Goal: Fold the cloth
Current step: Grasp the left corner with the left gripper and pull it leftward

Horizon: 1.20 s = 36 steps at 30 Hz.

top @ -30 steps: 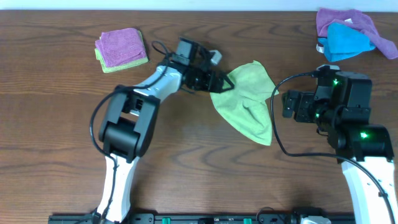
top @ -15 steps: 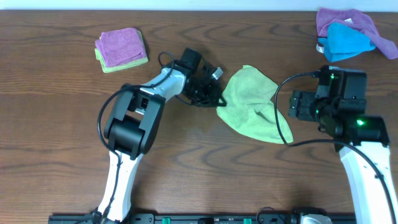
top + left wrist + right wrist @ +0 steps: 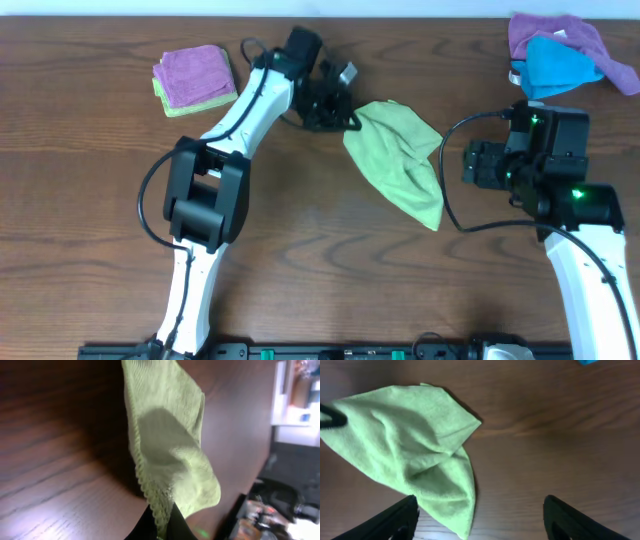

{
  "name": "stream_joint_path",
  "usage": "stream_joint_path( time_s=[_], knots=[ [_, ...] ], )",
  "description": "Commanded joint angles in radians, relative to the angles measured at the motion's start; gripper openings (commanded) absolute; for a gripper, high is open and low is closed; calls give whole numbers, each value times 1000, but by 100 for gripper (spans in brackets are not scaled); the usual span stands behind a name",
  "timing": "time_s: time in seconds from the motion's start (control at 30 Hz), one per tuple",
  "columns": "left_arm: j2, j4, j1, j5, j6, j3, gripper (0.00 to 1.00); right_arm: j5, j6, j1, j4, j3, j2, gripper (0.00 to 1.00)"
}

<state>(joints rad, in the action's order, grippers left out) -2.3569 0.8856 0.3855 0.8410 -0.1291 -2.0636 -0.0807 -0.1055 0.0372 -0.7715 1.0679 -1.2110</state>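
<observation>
The lime yellow-green cloth (image 3: 398, 158) lies crumpled in the middle of the table, one corner lifted at its upper left. My left gripper (image 3: 349, 121) is shut on that corner's stitched edge, and in the left wrist view the cloth (image 3: 167, 445) hangs away from the black fingers (image 3: 181, 527). My right gripper (image 3: 468, 165) is open to the right of the cloth, nothing between its fingers. In the right wrist view the cloth (image 3: 415, 455) lies ahead and to the left, its lower tip near the left finger (image 3: 385, 522).
A folded purple cloth on a pale green one (image 3: 194, 78) lies at the back left. A purple cloth (image 3: 560, 35) and a bright blue cloth (image 3: 560, 65) are bunched at the back right. Bare wood (image 3: 330, 270) stretches in front of the cloth.
My left gripper has shut on the cloth's corner and lifted it off the table. The right gripper's jaws have narrowed slightly.
</observation>
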Motion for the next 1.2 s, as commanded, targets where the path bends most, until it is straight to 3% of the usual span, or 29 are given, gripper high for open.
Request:
stream_joint_path(
  time_s=[0.0, 0.1, 0.2, 0.23, 0.3, 0.77, 1.17],
  knots=[
    [3, 78, -3, -190, 49, -139, 5, -73, 10, 8, 6, 18, -6, 78],
    [3, 144, -2, -346, 55, -230, 6, -121, 10, 8, 23, 18, -23, 77],
    [3, 163, -3, -359, 74, -248, 5, -209, 10, 3, 33, 18, -49, 65],
    [3, 170, -3, -362, 74, -248, 6, -239, 10, -3, 34, 18, -63, 52],
    [2, 185, 2, -394, 74, -246, 6, -278, 10, -30, 29, 14, -104, 1],
    [2, 195, 8, -598, 36, -247, 6, -286, 8, -213, 98, 14, -384, 1],
    [2, 313, 8, -990, -195, -247, 5, -282, 5, -233, 163, 14, -392, 1]
  ],
)
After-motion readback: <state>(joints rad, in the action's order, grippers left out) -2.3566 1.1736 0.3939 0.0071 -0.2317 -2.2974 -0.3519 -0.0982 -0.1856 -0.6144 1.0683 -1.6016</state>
